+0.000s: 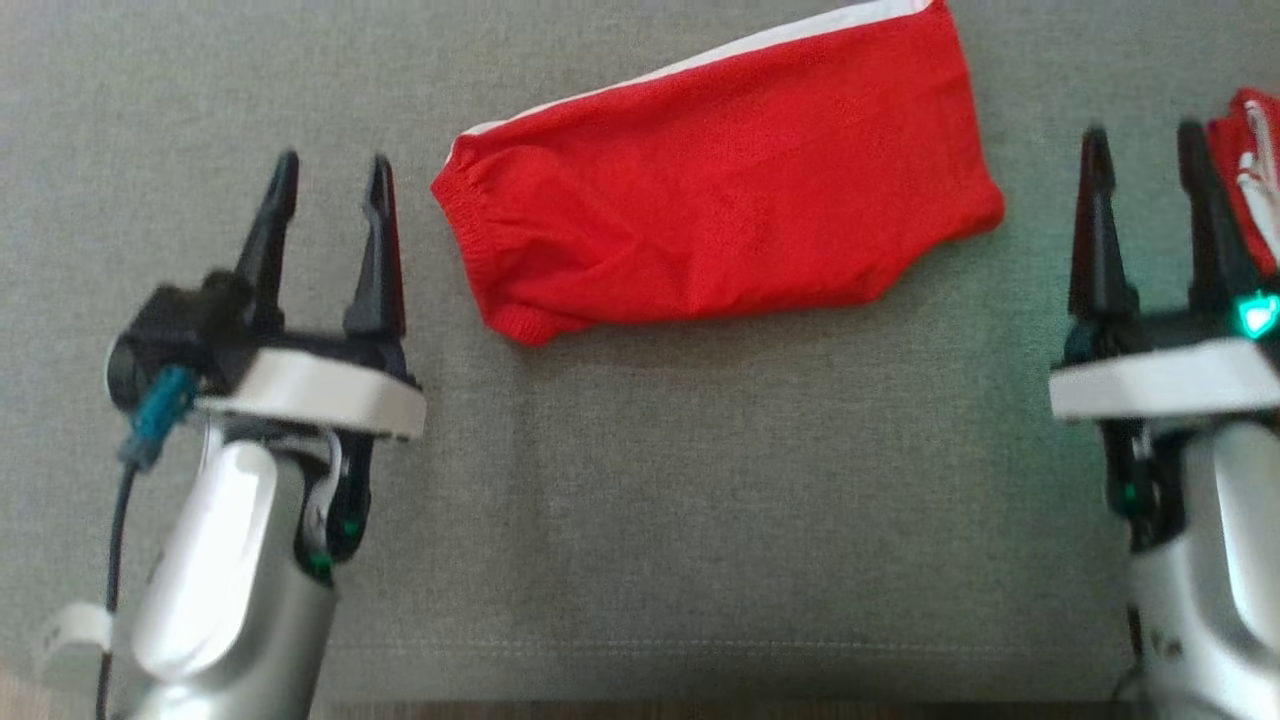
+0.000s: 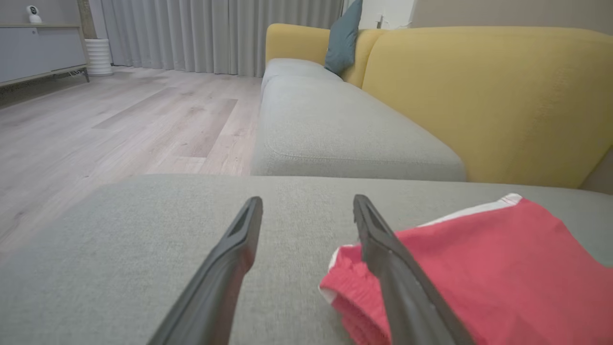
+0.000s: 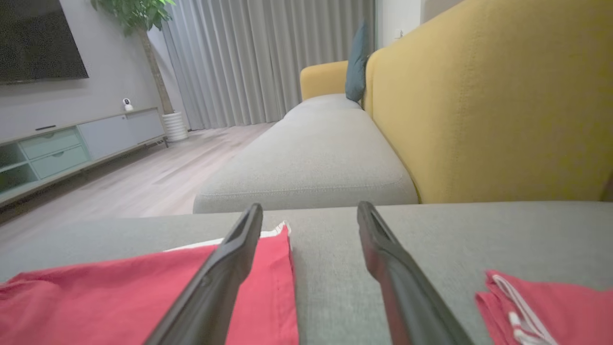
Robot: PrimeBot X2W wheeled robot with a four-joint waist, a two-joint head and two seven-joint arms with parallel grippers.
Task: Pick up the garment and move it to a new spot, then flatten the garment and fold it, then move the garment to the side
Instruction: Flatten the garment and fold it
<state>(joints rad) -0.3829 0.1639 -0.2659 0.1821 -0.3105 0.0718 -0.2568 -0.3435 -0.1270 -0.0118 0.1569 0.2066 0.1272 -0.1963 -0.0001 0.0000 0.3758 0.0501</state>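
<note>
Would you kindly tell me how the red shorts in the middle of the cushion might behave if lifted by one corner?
The red shorts look like thin, soft fabric lying limp on the grey cushion, so they would probably droop, unfold and weigh little. The gathered waistband looks thicker, so it may give a firmer grip.

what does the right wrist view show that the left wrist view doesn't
Right wrist view: a second red garment with white cord beside the right gripper, a dark wall screen and a plant. Left wrist view: the gathered waistband of the red shorts, by the left gripper. Both: the red shorts with a white stripe, the grey cushion, yellow backrest, teal pillow and curtains.
</note>
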